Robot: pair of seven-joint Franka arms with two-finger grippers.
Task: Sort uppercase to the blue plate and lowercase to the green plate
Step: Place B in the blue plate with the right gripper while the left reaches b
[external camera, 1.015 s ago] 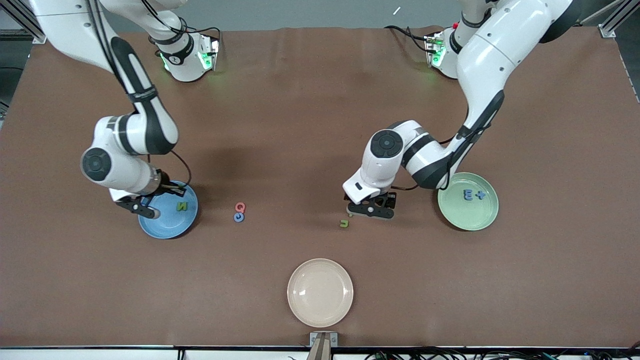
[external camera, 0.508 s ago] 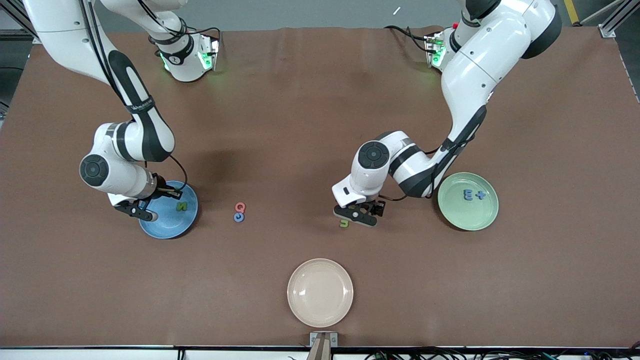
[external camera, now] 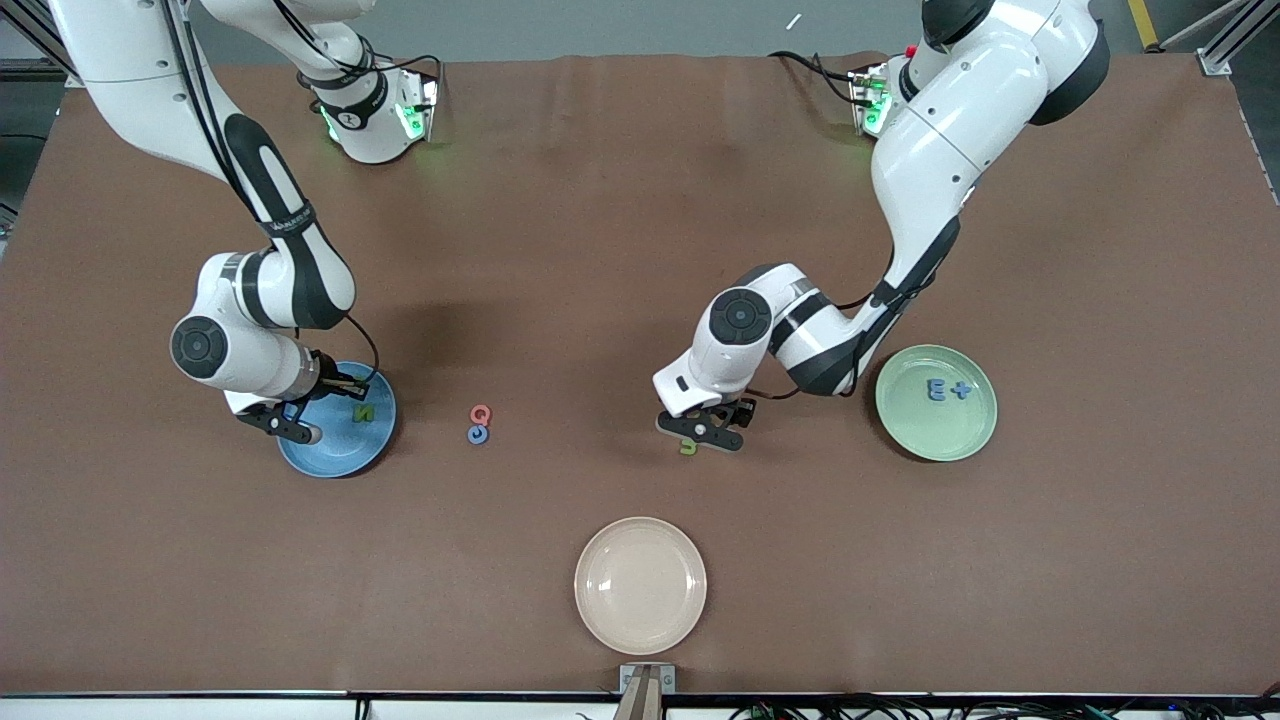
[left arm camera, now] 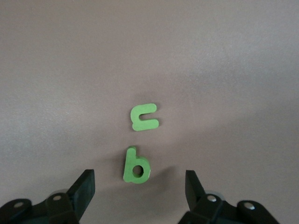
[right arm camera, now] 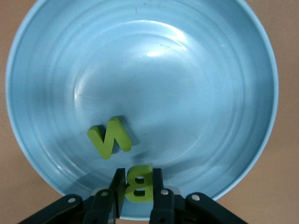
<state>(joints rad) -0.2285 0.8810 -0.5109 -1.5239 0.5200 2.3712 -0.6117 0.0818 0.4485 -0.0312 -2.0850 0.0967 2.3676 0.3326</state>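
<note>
**Two arms sort foam letters: a B held over the blue plate, two lowercase letters next**

A green B [right arm camera: 137,182] sits pinched between the jaws of the right end effector [right arm camera: 135,189], held over the rim of the blue plate [right arm camera: 196,93] at the right arm's end of the tabletop [external camera: 600,200]. It hangs there apparently so it can be dropped in beside the green N [right arm camera: 110,136], which already lies in that plate.

The left end effector [left arm camera: 139,186] hovers low over the middle of the tabletop, jaws spread wide on either side of a green q/p letter [left arm camera: 136,165], apart from it. A green u/n letter [left arm camera: 144,117] lies just beside that one. The wide stance suggests a grasp is being lined up.

The green plate [external camera: 965,435], at the left arm's end, already holds a blue m/E letter [external camera: 936,389] and a blue x/+ letter [external camera: 961,390].

A red-pink Q [external camera: 481,413] and a blue C-like ring [external camera: 478,434] lie touching, unsorted, between the blue plate and the left end effector. A cream plate [external camera: 640,585] sits empty, nearest the front camera.
</note>
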